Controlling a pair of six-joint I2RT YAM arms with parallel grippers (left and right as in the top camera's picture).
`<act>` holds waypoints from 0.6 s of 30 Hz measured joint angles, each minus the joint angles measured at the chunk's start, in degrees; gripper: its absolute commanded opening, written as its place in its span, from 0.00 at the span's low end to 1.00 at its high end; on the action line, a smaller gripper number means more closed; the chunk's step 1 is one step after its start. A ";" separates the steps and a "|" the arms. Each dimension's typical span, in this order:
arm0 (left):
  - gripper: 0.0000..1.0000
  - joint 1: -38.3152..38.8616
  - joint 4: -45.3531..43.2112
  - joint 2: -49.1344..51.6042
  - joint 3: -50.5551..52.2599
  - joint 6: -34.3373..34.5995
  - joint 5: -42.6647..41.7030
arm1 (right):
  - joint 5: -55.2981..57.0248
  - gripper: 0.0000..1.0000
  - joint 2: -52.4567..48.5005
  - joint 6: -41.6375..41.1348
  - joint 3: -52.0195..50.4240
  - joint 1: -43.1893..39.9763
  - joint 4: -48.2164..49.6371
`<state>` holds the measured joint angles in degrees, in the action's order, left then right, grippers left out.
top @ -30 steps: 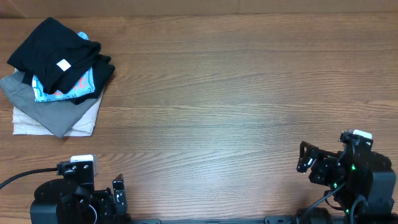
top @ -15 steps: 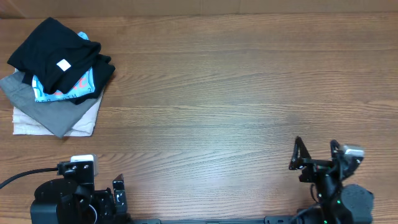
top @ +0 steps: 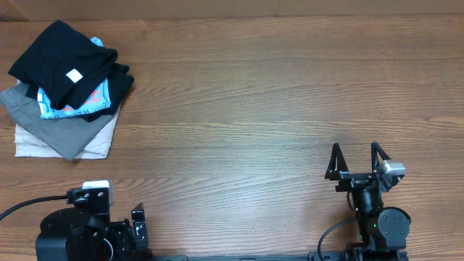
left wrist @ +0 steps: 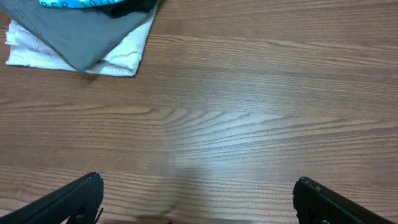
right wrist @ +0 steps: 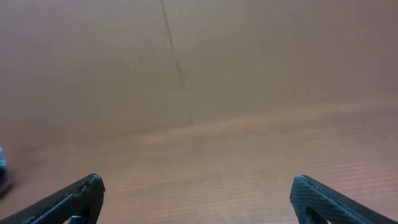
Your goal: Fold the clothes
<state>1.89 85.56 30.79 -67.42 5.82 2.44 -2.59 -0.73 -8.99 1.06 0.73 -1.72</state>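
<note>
black t-shirt [top: 61, 58] sits crumpled on top of a small stack at the far left corner of the worktop [top: 261, 109], white neck label facing up. under it a light blue shirt [top: 80, 101] with lettering, then a grey garment [top: 43, 119], then a white garment [top: 36, 145] at the bottom.

left pincer [top: 138, 230] sits at the near edge, left side, jaws spread wide, nothing in them. from its wrist view the stack lies ahead and off to the left; only the grey and white layers, a sliver of blue and some black show there. right pincer [top: 355, 161] is at the near edge toward the right corner, fingers upright and fully parted, holding nothing; its wrist view shows bare wood and a bit of the stack at the left edge.

i judge the left arm clearly nearer: the shirt is up the left side from it, while the right arm would have to cross most of the worktop diagonally.

the bunched shirt's long axis runs roughly from the far edge down toward the middle. fabric looks soft, matte, limp, with loose folds. worktop is smooth wood grain, likely low grip on cloth.
</note>
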 measured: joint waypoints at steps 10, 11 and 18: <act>1.00 0.00 -0.02 0.00 0.00 0.02 0.00 | 0.02 1.00 -0.07 0.04 0.00 0.00 -3.06; 1.00 0.00 -0.02 0.00 0.00 0.00 0.00 | 0.02 1.00 -0.07 0.04 0.00 0.00 -3.06; 1.00 0.00 -0.02 0.00 0.00 0.02 0.00 | 0.00 1.00 -0.07 0.02 0.00 0.00 -3.06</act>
<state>1.89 85.54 30.79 -67.42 5.85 2.44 -2.59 -0.80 -8.97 1.06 0.73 -4.78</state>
